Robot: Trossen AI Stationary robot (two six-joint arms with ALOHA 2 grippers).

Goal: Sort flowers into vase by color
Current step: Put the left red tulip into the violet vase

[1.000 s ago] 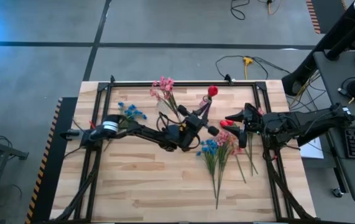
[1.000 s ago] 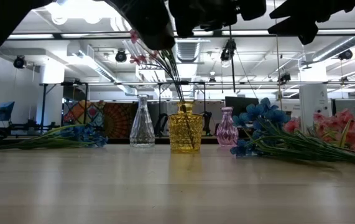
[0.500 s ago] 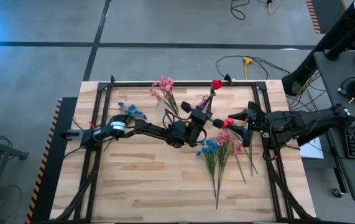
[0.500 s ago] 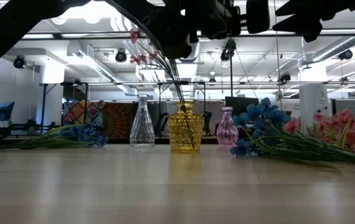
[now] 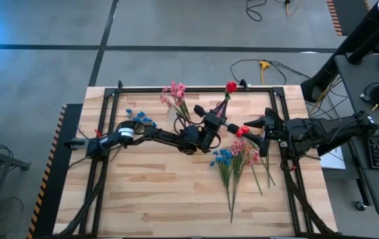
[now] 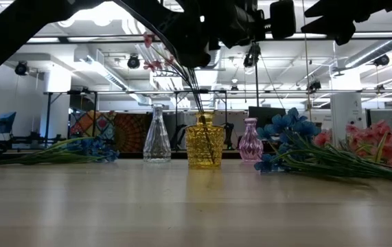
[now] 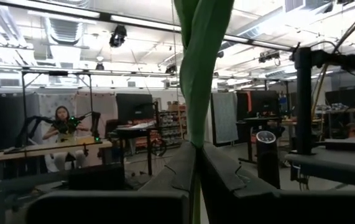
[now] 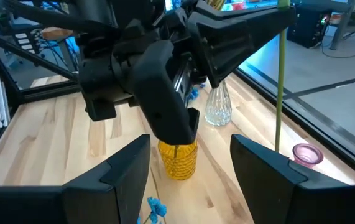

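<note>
My left gripper [image 5: 220,121] reaches over the middle of the table's far half, shut on a red-budded flower [image 5: 231,87] with a thin green stem [image 8: 281,74]. The stem's lower end [image 8: 278,146] hangs in the air close to the small pink vase [image 8: 306,154]. The yellow vase [image 6: 204,140] holds pink sprays [image 5: 174,91]. A clear vase [image 6: 157,134] stands beside it. My right gripper [image 5: 254,125] hovers open to the right of the left gripper. Blue flowers [image 5: 140,119] lie at the far left. My left gripper pinches the red flower's green stem [image 7: 196,134] between its two fingers, with a leaf rising just above them. The fingers lie across the stem, roughly level. The flower is lifted clear and stands nearly upright, bud above the fingers and lower stem hanging below.
A loose pile of blue, pink and red flowers [image 5: 237,159] lies on the table right of centre, under my right gripper, stems pointing at the near edge. A black frame [image 5: 196,88] runs along the table's far edge. Bare wood spans the near half.
My left gripper has moved toward the table's far edge and a little right, stretching the arm out. The red flower it carries has swung more upright, its bud moving toward the far edge. The gripper has stayed shut on the stem.
</note>
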